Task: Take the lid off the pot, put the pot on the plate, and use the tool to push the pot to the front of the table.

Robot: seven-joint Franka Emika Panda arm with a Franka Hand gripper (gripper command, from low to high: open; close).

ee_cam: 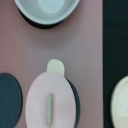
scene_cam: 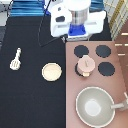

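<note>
The arm is seen at the exterior view's top, reaching down toward the stove counter (scene_cam: 95, 75), with the white hand and its blue block carried high above the counter's top edge. The pincer (scene_cam: 77, 34) is positioned above and toward the exterior view's top from the pot (scene_cam: 86, 66), well apart from it and touching nothing. Whether the pincer is released or clenched cannot be told.

The pot is found on the stove counter, standing on the burner nearest the desk (scene_cam: 30, 95), with a second burner (scene_cam: 107, 69) just beside it toward the exterior view's right. The lid (scene_cam: 87, 63) is still seated on the pot; in the wrist view it is shown as a smooth, pale-pink round disc (ee_cam: 50, 103) with a narrow ridge-like knob at its centre, and one rounded cream side tab of the pot protrudes from under its edge.

The plate (scene_cam: 51, 72), a round cream-beige disc with a raised rim, is laid on the flat black desk, toward the exterior view's left from the pot. The tool (scene_cam: 15, 60), a cream-white spatula with a short handle and wider head, is laid further to the exterior view's left.

A large grey-beige sink basin is placed toward the exterior view's bottom from the pot.
</note>
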